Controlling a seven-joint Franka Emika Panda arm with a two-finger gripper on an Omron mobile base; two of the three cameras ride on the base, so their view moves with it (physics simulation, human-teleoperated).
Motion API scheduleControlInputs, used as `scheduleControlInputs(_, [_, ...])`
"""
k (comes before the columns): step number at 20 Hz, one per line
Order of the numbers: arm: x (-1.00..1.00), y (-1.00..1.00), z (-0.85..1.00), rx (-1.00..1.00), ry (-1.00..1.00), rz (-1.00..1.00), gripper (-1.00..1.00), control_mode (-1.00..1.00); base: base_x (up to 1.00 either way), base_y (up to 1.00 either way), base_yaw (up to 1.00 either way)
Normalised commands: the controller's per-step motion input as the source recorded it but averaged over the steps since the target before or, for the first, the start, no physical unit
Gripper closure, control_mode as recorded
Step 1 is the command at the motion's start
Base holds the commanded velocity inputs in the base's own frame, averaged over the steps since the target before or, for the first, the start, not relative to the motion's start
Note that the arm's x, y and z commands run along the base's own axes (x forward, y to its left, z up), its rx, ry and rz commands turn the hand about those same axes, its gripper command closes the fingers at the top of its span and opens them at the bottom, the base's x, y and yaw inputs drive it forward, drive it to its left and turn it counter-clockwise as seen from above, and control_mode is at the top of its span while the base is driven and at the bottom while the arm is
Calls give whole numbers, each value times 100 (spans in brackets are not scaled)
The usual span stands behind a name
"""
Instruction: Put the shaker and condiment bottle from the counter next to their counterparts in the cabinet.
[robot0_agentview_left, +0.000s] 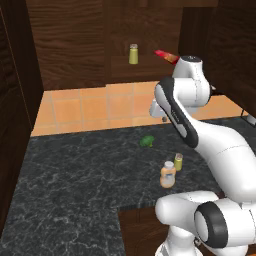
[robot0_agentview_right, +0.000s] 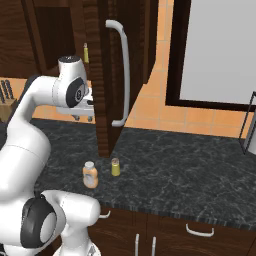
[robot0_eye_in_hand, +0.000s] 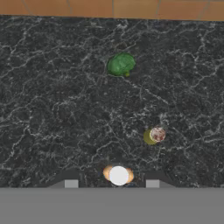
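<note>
Pincer (robot0_eye_in_hand: 112, 183) closed, empty, above condiment bottle (robot0_eye_in_hand: 118, 174) near counter (robot0_eye_in_hand: 52, 109) front edge.

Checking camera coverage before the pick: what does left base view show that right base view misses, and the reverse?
Left base view alone: the green leafy lump on the counter, and the red condiment bottle lying tilted in the cabinet.

Right base view alone: the open cabinet door with its curved handle, a knife block, and drawer pulls below the counter.

Both: the peach condiment bottle and counter shaker standing side by side, and the cabinet shaker.
</note>
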Motion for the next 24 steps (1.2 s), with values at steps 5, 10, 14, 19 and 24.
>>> scheduleControlInputs(5, [-17,0,0,0,-5,0,-100,-100,0,0,0])
scheduleControlInputs(10, [-41,0,-11,0,-11,0,-100,-100,0,0,0])
scheduleControlInputs(14, [-57,0,-12,0,-16,-6,-100,-100,0,0,0])
scheduleControlInputs(19, [-40,0,-9,0,-9,-13,-100,-100,0,0,0])
scheduleControlInputs(24, [-15,0,-12,0,-1,-2,-100,-100,0,0,0])
